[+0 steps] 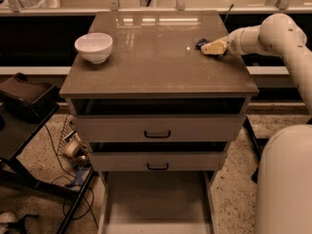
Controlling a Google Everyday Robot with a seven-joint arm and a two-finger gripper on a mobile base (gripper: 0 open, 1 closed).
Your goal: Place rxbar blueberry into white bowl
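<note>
The white bowl [94,47] stands upright near the back left corner of the brown cabinet top [156,72]. It looks empty. The rxbar blueberry [200,44] shows only as a small dark blue piece at the right side of the top, mostly hidden behind my gripper. My gripper [208,48] has cream-coloured tips and reaches in from the right on a white arm [273,33]. It sits low over the top, right at the bar. The bowl is far to its left.
Two drawers with dark handles [157,134] sit under the top, both slightly open. A black stand [24,101] and cables stand on the floor at the left. A counter runs along the back. My white base [285,179] fills the lower right.
</note>
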